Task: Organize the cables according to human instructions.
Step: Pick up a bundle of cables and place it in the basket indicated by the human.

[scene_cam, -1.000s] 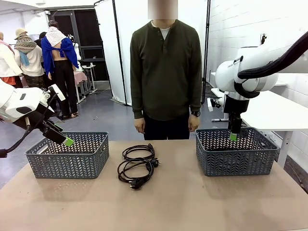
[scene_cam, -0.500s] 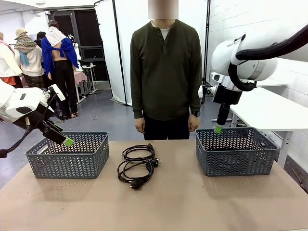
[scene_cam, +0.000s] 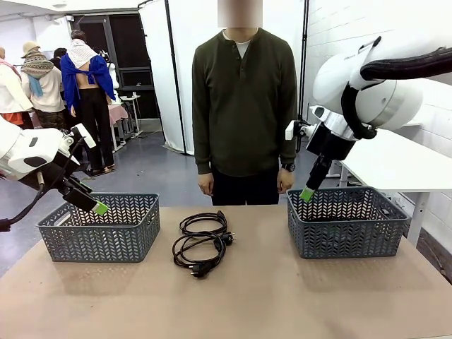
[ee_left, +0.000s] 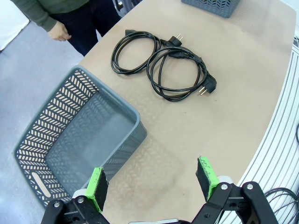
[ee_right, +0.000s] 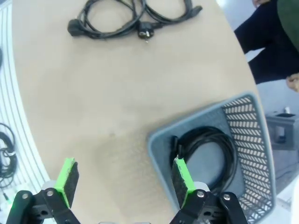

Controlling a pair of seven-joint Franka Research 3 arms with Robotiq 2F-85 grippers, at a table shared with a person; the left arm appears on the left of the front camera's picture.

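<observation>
Two coiled black cables (scene_cam: pixel 201 240) lie side by side mid-table, plugs at their ends; they also appear as the cables (ee_left: pixel 159 65) in the left wrist view and the cables (ee_right: pixel 126 16) in the right wrist view. A third coiled cable (ee_right: pixel 208 149) rests inside the right basket (ee_right: pixel 245 130). My right gripper (scene_cam: pixel 306 194) hangs open and empty above that basket's left rim, seen as the right gripper (ee_right: pixel 124 181) over bare table. Over the left basket (scene_cam: pixel 99 240) my left gripper (scene_cam: pixel 99 207) is open and empty, shown as the left gripper (ee_left: pixel 152 183).
The human (scene_cam: pixel 244 106) stands at the far edge, arms down, one hand (ee_right: pixel 294 83) beside the right basket (scene_cam: pixel 346 236). The left basket (ee_left: pixel 46 140) holds nothing visible. Bare tabletop runs along the near side of the cables. A white table stands beyond the right basket.
My right gripper has lifted out of the right basket and swung left toward the table's middle, still open. The left arm, cables and person have not moved.
</observation>
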